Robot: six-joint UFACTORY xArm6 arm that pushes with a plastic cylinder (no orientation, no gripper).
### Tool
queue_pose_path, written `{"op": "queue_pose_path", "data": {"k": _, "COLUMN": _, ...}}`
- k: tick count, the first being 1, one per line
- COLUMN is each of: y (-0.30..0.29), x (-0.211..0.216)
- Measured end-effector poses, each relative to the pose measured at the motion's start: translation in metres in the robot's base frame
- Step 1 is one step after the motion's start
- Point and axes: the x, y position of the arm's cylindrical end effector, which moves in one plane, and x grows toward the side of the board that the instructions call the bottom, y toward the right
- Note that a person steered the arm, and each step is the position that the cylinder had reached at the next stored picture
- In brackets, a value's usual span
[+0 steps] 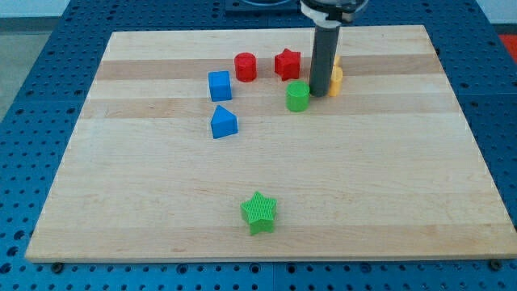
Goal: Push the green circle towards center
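The green circle (297,95) is a short green cylinder standing in the upper middle of the wooden board (161,202). My tip (317,94) is at the lower end of the dark rod, right beside the green circle on its right side, touching or almost touching it. A yellow block (336,78) sits just behind the rod, mostly hidden by it, so its shape cannot be made out.
A red star (287,63) and a red circle (245,66) stand above the green circle. A blue cube (219,86) and a blue triangle-like block (224,122) are to its left. A green star (259,212) lies near the view's bottom.
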Motion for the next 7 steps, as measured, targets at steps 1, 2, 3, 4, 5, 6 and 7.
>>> {"op": "queue_pose_path", "data": {"k": 1, "y": -0.001, "x": -0.007}}
{"op": "queue_pose_path", "data": {"k": 2, "y": -0.029, "x": -0.007}}
{"op": "queue_pose_path", "data": {"k": 3, "y": -0.059, "x": -0.006}}
{"op": "queue_pose_path", "data": {"k": 4, "y": -0.059, "x": -0.006}}
{"op": "queue_pose_path", "data": {"k": 5, "y": -0.058, "x": -0.006}}
{"op": "queue_pose_path", "data": {"k": 6, "y": -0.037, "x": -0.007}}
{"op": "queue_pose_path", "data": {"k": 7, "y": -0.028, "x": -0.010}}
